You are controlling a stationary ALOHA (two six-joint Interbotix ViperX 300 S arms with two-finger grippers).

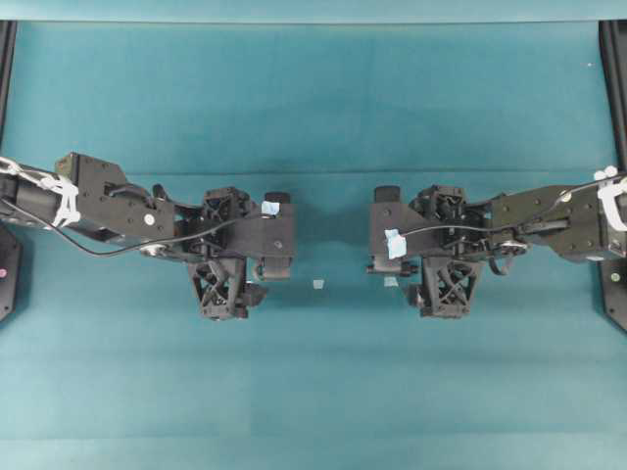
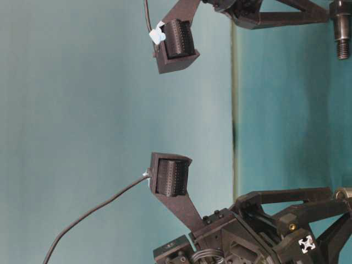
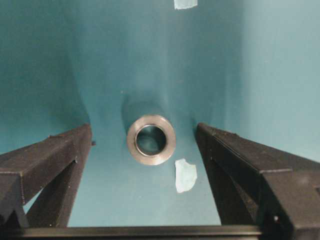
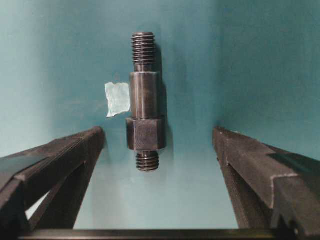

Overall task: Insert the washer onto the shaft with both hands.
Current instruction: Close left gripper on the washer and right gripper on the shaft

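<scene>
Left gripper (image 3: 145, 137): spread wide, holding nothing; in the left wrist view its 2 black fingers (image 3: 47, 160) stand on either side of the washer without touching it.
Washer (image 3: 151, 139): lies flat on the teal mat (image 1: 313, 392) between the left gripper's fingers, its round centre hole facing up, metal rim dull and greyish.
Tape by washer: a small pale scrap (image 3: 185, 175) lies just beside the washer, on the side nearer the camera and toward the right finger; whether it touches the rim cannot be told. Another scrap (image 3: 185, 3) sits at the top edge of that view, well apart.
Right gripper (image 4: 159, 137): spread wide, holding nothing; its 2 fingers (image 4: 60, 160) flank the near end of the shaft with clear gaps on both sides.
Shaft (image 4: 145, 115): lies on the mat, lengthwise away from the right wrist camera, with a threaded end far, a smooth collar in the middle, a hex section, then a short threaded stub nearest the camera.
Tape by shaft: a pale scrap (image 4: 117, 99) lies against the collar's left side.
Overhead view: the 2 arms reach in from opposite sides, the left gripper (image 1: 223, 294) and right gripper (image 1: 446, 291) well apart, with a tiny pale scrap (image 1: 317, 284) on the mat between them. Washer is hidden there, and shaft is partly visible under the right gripper.
</scene>
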